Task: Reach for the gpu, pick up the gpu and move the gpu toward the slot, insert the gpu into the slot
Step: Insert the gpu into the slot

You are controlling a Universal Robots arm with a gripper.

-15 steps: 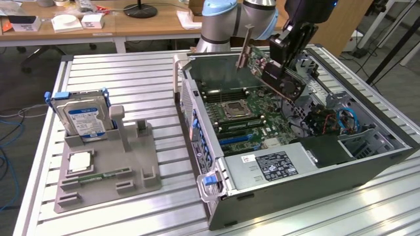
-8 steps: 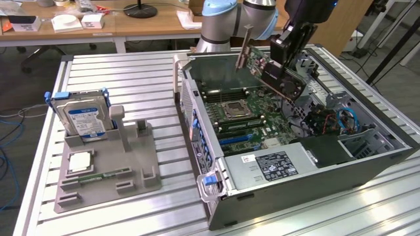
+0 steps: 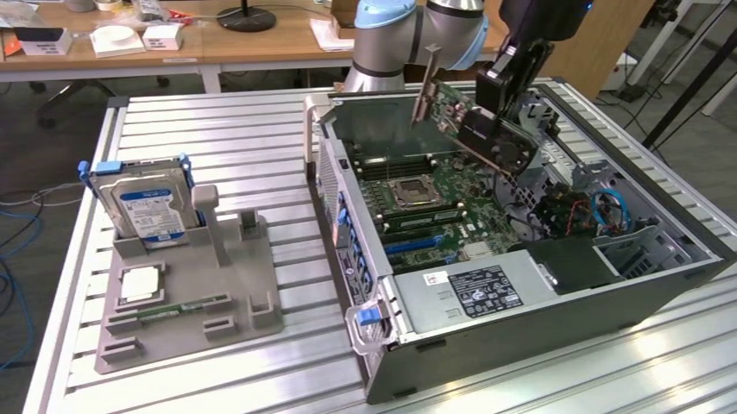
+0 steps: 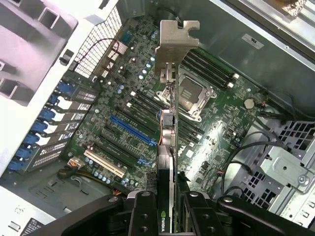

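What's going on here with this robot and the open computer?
The robot arm's gripper is shut on the gpu, a dark card with a silver end bracket. It holds the card tilted in the air above the motherboard inside the open computer case. The card is not yet seated in any slot. On the exterior view's left, a hard drive stands in a grey holder.

Behind my claw (image 3: 491, 138) stand wooden desks (image 3: 265, 47) on a dark floor (image 3: 47, 151); beneath it lies a slatted aluminium table (image 3: 230, 138), brightly lit.
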